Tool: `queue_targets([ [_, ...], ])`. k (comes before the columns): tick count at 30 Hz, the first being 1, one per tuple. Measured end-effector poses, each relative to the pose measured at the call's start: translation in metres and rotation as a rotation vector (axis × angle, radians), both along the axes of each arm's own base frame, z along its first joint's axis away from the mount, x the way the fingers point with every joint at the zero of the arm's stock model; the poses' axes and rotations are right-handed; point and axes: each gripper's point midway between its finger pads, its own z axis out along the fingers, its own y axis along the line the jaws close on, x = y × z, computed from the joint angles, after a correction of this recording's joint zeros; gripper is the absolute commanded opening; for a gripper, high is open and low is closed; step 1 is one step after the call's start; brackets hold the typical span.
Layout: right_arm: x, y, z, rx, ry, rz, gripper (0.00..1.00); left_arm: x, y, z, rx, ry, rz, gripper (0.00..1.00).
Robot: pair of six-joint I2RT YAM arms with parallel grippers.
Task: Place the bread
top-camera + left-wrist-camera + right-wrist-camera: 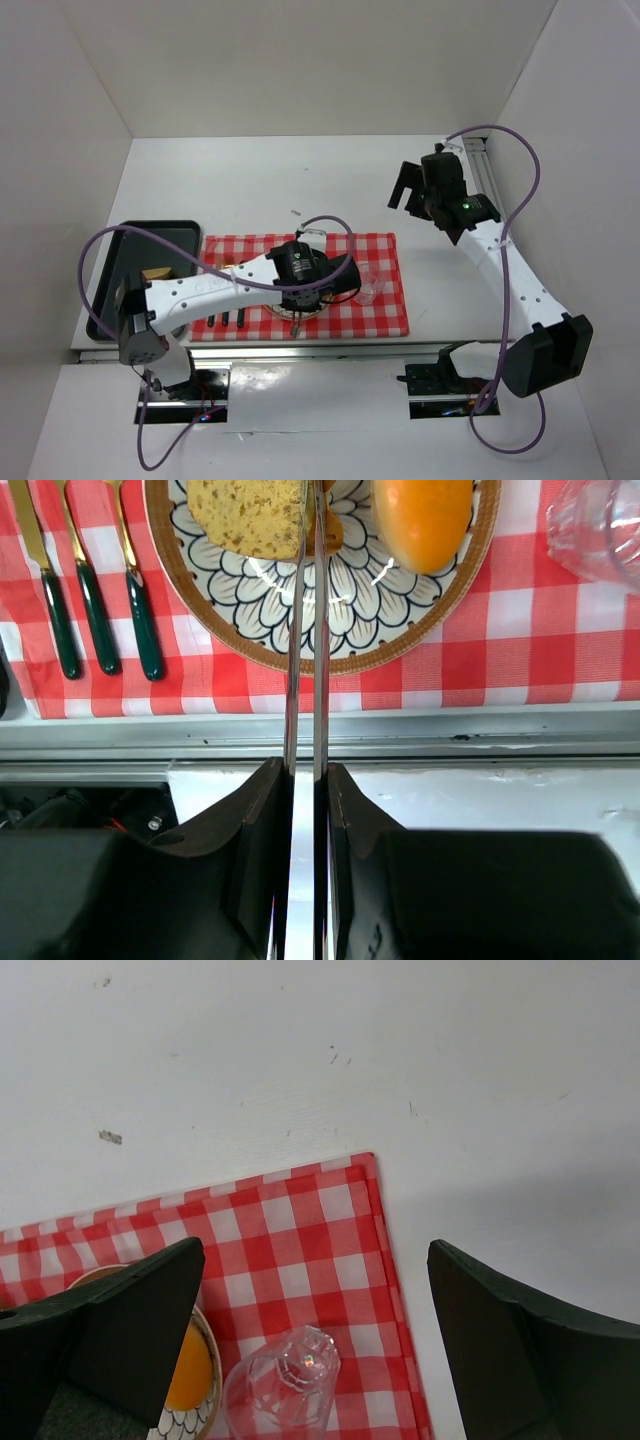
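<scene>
Three utensils; one bread slice on plate

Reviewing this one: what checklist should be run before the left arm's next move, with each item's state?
1. The bread lies on the plate: ok.
2. The left gripper holds tongs at the bread's edge: ok.
3. The bread is let go: cannot tell.
4. The glass sits apart from the plate: ok.
5. The right gripper is open, away from the plate: ok.
</scene>
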Motion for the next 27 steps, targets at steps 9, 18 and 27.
queue_targets([
  [9, 0.000, -0.002, -0.001, -0.013, 0.002, 0.002, 1.00, -0.001, -0.012, -0.021, 0.036, 0.016, 0.042, 0.34],
  [18, 0.000, -0.001, -0.002, -0.016, 0.004, 0.004, 1.00, 0.004, -0.018, -0.009, 0.013, -0.005, 0.019, 0.61],
  [27, 0.004, 0.001, -0.012, -0.019, 0.034, 0.010, 1.00, 0.006, -0.023, 0.010, -0.039, -0.026, 0.001, 0.56],
])
